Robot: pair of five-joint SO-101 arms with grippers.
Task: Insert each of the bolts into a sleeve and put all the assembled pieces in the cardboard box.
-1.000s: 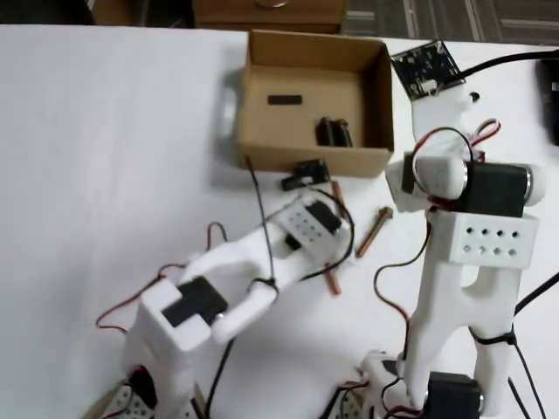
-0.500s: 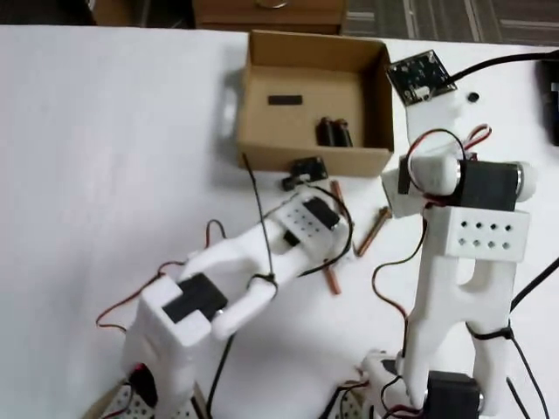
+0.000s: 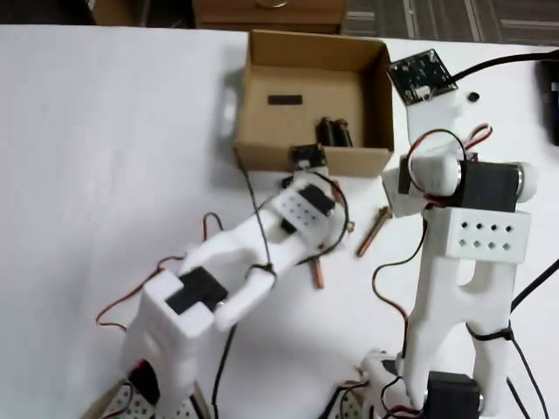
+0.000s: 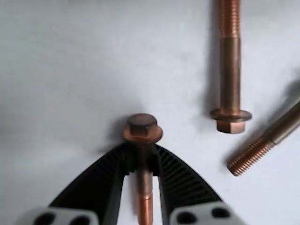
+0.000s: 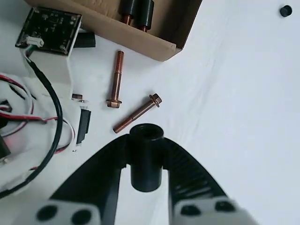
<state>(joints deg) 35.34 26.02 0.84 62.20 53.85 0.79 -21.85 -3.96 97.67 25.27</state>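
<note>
Now my left fingers (image 4: 105, 180) clamp a bolt (image 4: 143, 132), head outward; my right fingers (image 5: 190, 174) grip the sleeve (image 5: 146, 161), bore outward.

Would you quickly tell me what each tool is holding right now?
Left tool: closed on a bolt.
Right tool: closed on a sleeve.

The bolt (image 4: 143, 130) in the left hand (image 4: 143, 161) is being cut off by the picture's edge; the pieces (image 5: 136, 9) in the cardboard box (image 5: 103, 29), seemingly two, are being cropped likewise.
</note>
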